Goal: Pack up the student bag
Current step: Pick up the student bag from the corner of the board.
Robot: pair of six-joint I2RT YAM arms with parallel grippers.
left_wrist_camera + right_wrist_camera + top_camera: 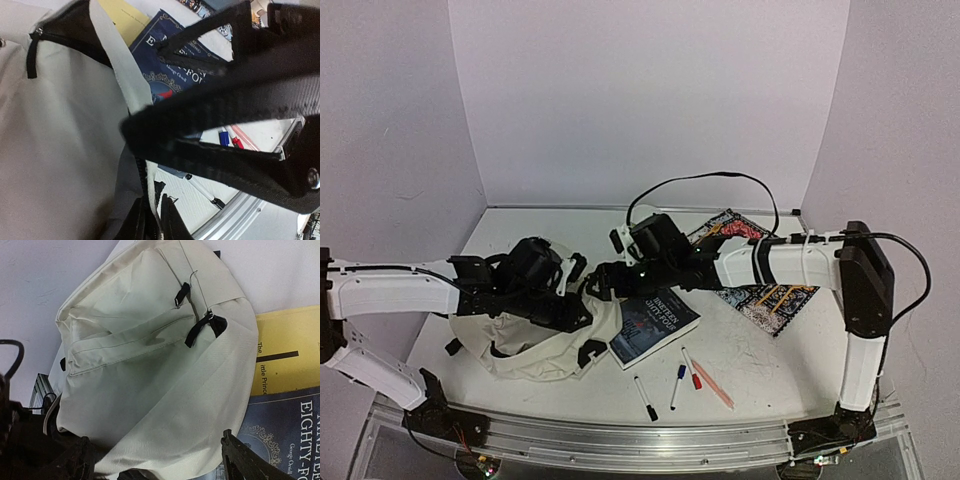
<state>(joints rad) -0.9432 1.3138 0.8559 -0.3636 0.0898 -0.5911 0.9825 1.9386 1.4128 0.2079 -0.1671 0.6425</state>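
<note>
the right gripper [155, 437] stands wide. its two dark fingers [240, 460] sit well apart at the bottom of its wrist view, with the cream cloth of the student bag [140, 355] lying between and below them. whether the tips touch the cloth cannot be told. two black zip pulls [200, 327] lie on the bag just beyond the fingers.

in the top view the right gripper [603, 281] is at the bag's far right corner, and the left gripper [572, 300] is just beside it over the same edge. the left gripper is nearly closed on the bag's edge: its fingers show at the bottom of its wrist view, and the right gripper crosses that view close to the lens.

the student bag [530, 335] lies crumpled on the left half of the table [760, 370], mostly under the left wrist. a blue book [655, 320] lies against its right edge, on top of a yellow book [290, 350] whose left side the bag's cloth covers. nearer the front edge lie several markers [677, 387]. a patterned cloth [775, 300] lies further right, partly under the right arm.
</note>
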